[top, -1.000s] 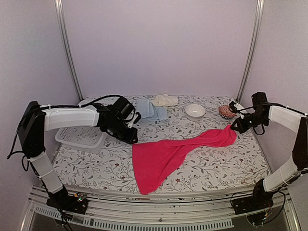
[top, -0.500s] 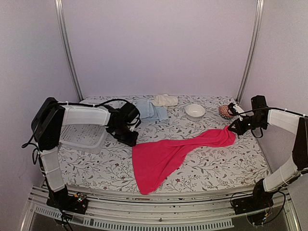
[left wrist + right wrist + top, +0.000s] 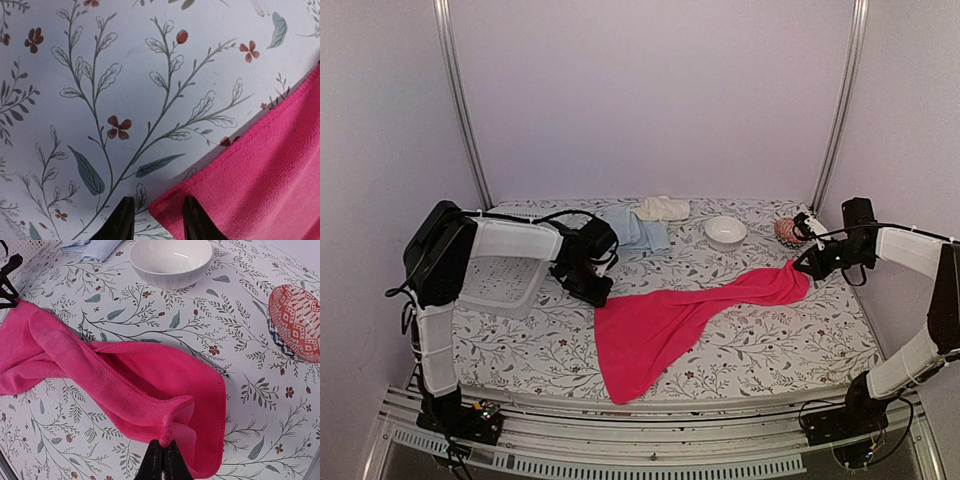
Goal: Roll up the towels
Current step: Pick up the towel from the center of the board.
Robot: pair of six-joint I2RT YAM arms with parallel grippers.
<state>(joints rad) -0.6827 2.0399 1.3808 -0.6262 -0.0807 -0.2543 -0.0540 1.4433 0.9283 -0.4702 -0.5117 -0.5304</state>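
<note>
Floral-print table covering carries a hot pink cloth towel, which lies unrolled. It is broad at lower centre of the top view and narrows toward the right edge, so its long axis runs diagonally from lower left to upper right. The right gripper is clenched on the narrow right-hand end, with a fold of pink fabric pinched between its tips. The left gripper has its fingers parted and grasps nothing. They straddle the towel's upper-left corner, and the cloth spreads away to the lower right of the wrist frame. In my judgement the left arm is nearer this corner, and the next hold depends on closing there. A light blue folded towel and a cream crumpled towel lie at the back, side by side.
</note>
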